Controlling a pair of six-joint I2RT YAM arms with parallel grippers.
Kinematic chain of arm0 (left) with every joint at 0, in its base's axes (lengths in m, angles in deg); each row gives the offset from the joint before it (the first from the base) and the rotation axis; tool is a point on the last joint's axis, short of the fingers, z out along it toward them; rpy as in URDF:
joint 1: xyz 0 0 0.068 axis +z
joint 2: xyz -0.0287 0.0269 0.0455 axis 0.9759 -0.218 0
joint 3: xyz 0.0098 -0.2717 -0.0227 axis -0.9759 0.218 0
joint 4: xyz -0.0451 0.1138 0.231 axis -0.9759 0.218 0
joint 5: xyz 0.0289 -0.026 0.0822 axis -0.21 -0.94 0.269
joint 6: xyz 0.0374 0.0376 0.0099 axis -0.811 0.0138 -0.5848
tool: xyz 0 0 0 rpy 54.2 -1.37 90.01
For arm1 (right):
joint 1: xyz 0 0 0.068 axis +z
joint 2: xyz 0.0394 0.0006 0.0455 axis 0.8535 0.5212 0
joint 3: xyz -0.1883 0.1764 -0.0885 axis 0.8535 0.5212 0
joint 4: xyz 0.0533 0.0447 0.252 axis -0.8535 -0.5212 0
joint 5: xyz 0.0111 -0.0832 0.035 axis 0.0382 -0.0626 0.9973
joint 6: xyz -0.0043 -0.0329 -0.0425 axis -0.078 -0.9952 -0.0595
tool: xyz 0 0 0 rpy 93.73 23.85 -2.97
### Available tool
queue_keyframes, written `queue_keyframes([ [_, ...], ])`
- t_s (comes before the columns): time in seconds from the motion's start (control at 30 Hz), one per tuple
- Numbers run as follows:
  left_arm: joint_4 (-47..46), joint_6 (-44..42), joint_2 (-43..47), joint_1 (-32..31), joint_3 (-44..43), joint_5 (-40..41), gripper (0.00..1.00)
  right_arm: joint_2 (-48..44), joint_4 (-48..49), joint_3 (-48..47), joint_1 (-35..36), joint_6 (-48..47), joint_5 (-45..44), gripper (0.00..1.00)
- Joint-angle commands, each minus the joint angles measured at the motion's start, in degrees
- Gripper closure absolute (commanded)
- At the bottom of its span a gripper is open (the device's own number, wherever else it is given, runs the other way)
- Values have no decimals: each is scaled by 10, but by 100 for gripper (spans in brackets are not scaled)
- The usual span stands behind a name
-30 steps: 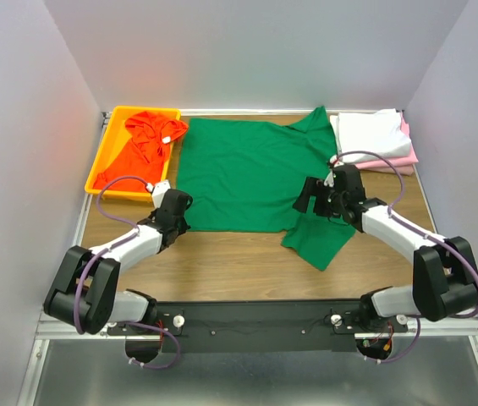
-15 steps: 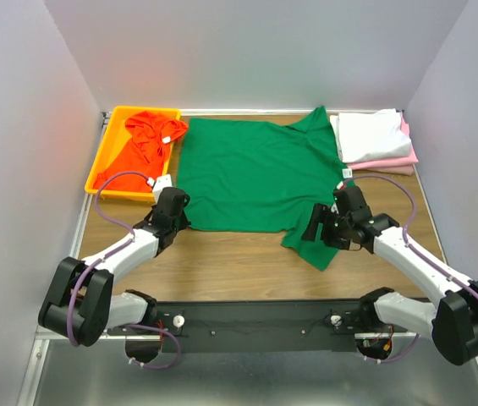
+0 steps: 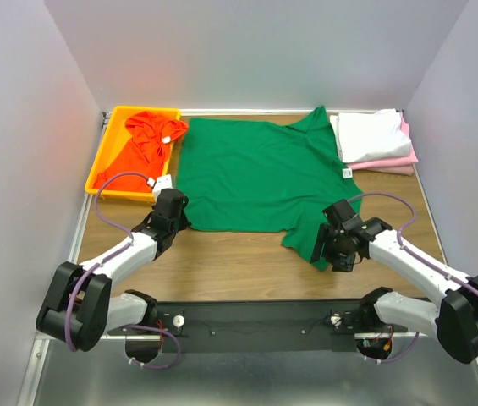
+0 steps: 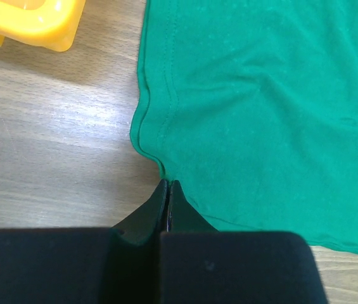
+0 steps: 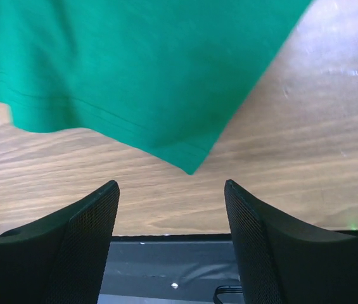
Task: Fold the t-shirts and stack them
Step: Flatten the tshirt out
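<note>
Top external view: a dark green cloth t-shirt (image 3: pixel 255 173) lies spread flat on the wooden table (image 3: pixel 222 266). The left gripper (image 4: pixel 168 190) is pressed closed at the shirt's near hem corner. The right gripper (image 5: pixel 169 190) stands wide beside the sleeve tip.

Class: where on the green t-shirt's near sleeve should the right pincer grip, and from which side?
Grip the sleeve's hemmed corner of the green t-shirt, approaching from the near side: the corner lies flat, pointing toward the right pincer, whose jaws stand open.

The right gripper (image 5: pixel 171 190) holds its black fingers apart over the wooden table (image 5: pixel 312 139), the dark green t-shirt (image 5: pixel 134 69) pointing a hemmed corner toward the gap.
</note>
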Motion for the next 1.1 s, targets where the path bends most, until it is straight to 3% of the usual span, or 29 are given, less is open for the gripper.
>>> queue_keyframes([
  [0.0,-17,-7,7,-1,8,-10,100,7,-30,16,14,43,-39,26],
  [0.3,-19,-3,31,-2,16,-2,100,24,-9,15,19,48,-76,29],
  [0.63,-19,-5,23,-2,14,-6,100,39,43,39,19,48,-77,44],
  [0.73,-19,-5,23,-2,15,-6,100,35,50,50,19,50,-71,54],
  [0.87,-19,-5,24,-3,14,-6,100,29,57,61,20,50,-63,82],
  [0.97,-18,-5,26,-3,14,-5,100,27,58,63,20,47,-59,96],
  [1.07,-11,0,39,-3,14,0,100,23,52,57,22,43,-46,100],
])
